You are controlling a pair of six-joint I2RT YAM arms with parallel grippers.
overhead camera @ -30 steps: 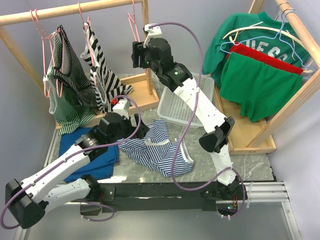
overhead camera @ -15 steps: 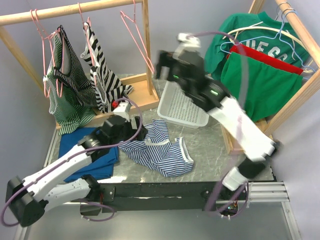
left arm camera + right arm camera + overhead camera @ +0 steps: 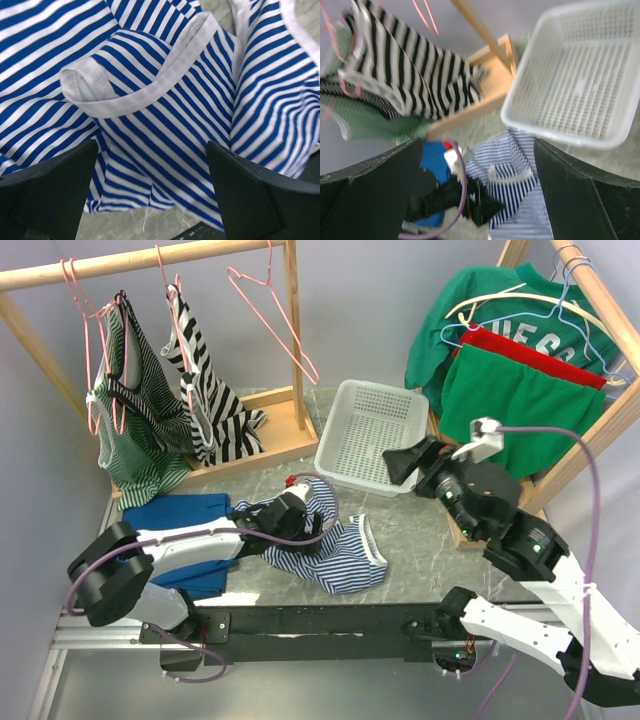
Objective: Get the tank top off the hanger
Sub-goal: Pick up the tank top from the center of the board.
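Low over the marble table, left gripper gapes empty above the tank top; right gripper, held high, likewise.

The grey marbled table carries a blue-striped tank top, a blue cloth and a white basket.

White mesh basket sits beside left wooden rack carrying green-striped top and black-and-white striped top; blue cloth lies nearby on the marble surface; green sweater hangs on right rack.
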